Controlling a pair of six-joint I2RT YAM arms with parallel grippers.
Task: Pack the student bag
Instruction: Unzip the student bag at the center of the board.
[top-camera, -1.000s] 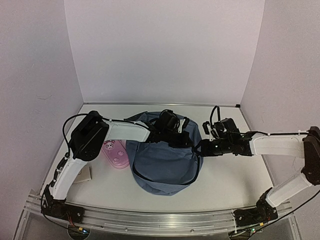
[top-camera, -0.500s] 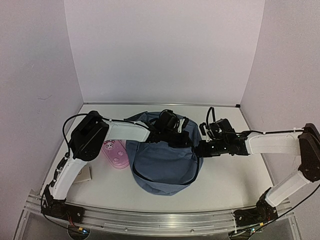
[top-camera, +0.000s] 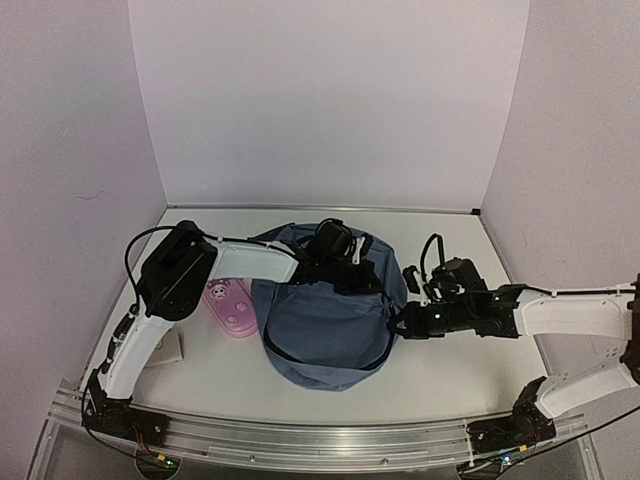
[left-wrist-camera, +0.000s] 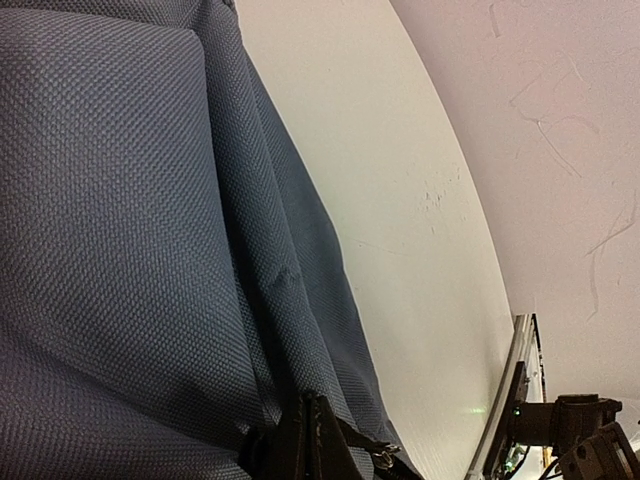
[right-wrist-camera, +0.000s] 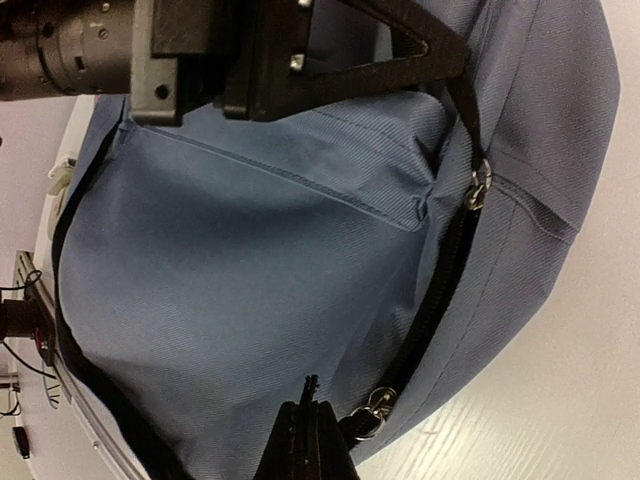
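Note:
The student bag (top-camera: 325, 335), slate-blue with black zippers, lies in the middle of the table. My left gripper (top-camera: 345, 277) is shut on a black zipper pull at its right side. In the left wrist view the shut fingertips (left-wrist-camera: 310, 440) pinch a black zipper pull, with a metal slider (left-wrist-camera: 383, 458) beside them. My right gripper (top-camera: 400, 325) is at the bag's right edge. In the right wrist view it (right-wrist-camera: 312, 415) is shut on a thin black zipper pull, next to the metal slider (right-wrist-camera: 372, 410) on the black zipper (right-wrist-camera: 445, 280). The left gripper (right-wrist-camera: 300, 50) shows at the top.
A pink cartoon pencil case (top-camera: 230, 307) lies against the bag's left side, under the left arm. A small beige object (top-camera: 172, 347) lies at the near left. The walls stand close on the left, back and right.
My right gripper has moved toward the near side along the bag's right edge, with the zipper pull in it. The left gripper holds its place on the bag.

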